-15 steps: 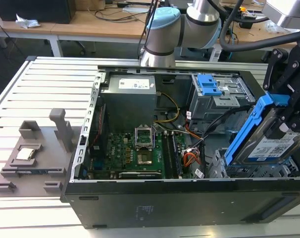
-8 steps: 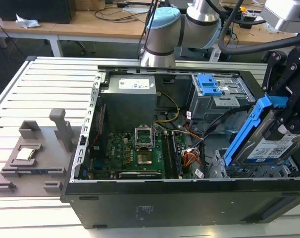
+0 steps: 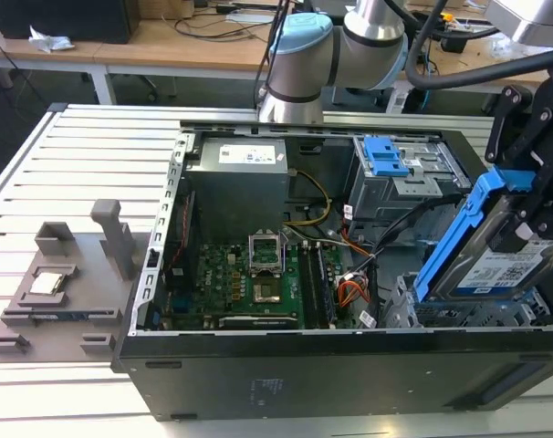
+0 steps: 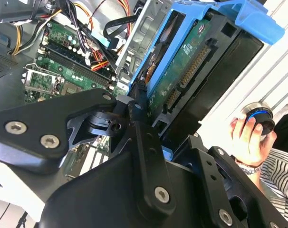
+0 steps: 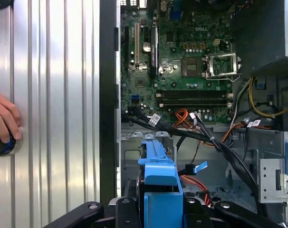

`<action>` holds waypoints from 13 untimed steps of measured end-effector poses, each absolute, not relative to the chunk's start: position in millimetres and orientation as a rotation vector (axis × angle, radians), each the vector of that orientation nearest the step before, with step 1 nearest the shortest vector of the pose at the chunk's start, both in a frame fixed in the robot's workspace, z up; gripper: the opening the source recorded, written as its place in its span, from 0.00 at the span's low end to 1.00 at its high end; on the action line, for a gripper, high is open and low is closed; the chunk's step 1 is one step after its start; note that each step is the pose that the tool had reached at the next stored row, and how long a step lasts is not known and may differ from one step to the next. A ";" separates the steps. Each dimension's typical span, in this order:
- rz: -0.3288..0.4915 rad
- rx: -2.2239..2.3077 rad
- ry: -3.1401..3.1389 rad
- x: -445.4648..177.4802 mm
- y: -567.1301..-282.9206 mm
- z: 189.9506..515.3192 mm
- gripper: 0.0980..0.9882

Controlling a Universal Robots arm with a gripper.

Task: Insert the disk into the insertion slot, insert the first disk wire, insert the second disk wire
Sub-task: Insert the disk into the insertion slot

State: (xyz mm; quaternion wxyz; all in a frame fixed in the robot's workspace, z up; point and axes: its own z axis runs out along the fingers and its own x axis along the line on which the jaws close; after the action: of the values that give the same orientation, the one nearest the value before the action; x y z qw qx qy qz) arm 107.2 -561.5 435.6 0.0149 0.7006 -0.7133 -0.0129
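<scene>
My gripper (image 3: 525, 224) is shut on the disk (image 3: 503, 271), a silver drive with a white-and-blue label in a bright blue carrier (image 3: 461, 233). In the exterior view the disk hangs tilted at the case's right end, its lower end just above the insertion slot (image 3: 441, 315), a perforated silver cage. The second wrist view shows the disk's green underside (image 4: 182, 80) with a black finger (image 4: 137, 105) pressed against the carrier's edge. In the first wrist view the carrier (image 5: 159, 173) sits over the cage floor. Black cables (image 3: 391, 235) and orange wires (image 3: 349, 294) lie loose beside the cage.
The open black case (image 3: 286, 374) lies on a slatted white table (image 3: 85, 164). Inside are the green motherboard (image 3: 258, 283), the power supply (image 3: 235, 173) and a taller grey cage with a blue latch (image 3: 386, 157). A person's hand (image 5: 2, 121) rests on a round button. A grey fixture (image 3: 62, 283) stands left.
</scene>
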 end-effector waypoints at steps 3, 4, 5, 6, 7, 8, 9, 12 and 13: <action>-0.040 2.180 -2.220 107.2 -557.0 435.3 0.30; -0.040 2.180 -2.220 107.2 -555.8 435.1 0.30; -0.040 2.180 -2.220 107.2 -554.5 434.8 0.30; -0.040 2.180 -2.220 107.1 -553.6 434.4 0.30; -0.040 2.180 -2.220 107.1 -552.8 434.1 0.30; -0.040 2.180 -2.220 107.1 -552.5 433.7 0.30; -0.040 2.180 -2.220 107.1 -552.0 432.9 0.30; -0.041 2.180 -2.220 106.8 -549.7 429.2 0.30; -0.041 2.180 -2.220 106.4 -549.3 427.7 0.30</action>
State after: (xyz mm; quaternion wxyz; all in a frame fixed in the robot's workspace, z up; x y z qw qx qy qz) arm 106.4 -549.3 427.7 0.0147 0.7005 -0.7134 -0.0131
